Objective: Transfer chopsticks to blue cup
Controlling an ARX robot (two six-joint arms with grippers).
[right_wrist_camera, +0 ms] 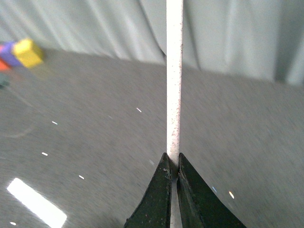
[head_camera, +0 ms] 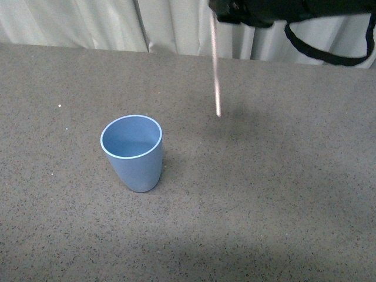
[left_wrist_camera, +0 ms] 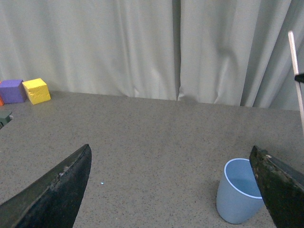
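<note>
The blue cup (head_camera: 133, 153) stands upright and empty on the grey table, left of centre. The chopsticks (head_camera: 215, 64), a thin cream-white stick, hang nearly upright in the air to the right of and behind the cup, lower tip above the table. My right gripper (head_camera: 218, 14) at the top edge is shut on the stick's upper part; in the right wrist view the gripper (right_wrist_camera: 173, 164) pinches the chopsticks (right_wrist_camera: 174, 80). My left gripper (left_wrist_camera: 171, 156) is open and empty, its jaws wide apart, with the cup (left_wrist_camera: 237, 192) by one finger and the chopsticks (left_wrist_camera: 295, 71) beyond.
A yellow cube (left_wrist_camera: 37, 90) and a purple cube (left_wrist_camera: 12, 90) sit at the far edge of the table near the white curtain (left_wrist_camera: 142, 42). A black cable (head_camera: 329, 53) loops below the right arm.
</note>
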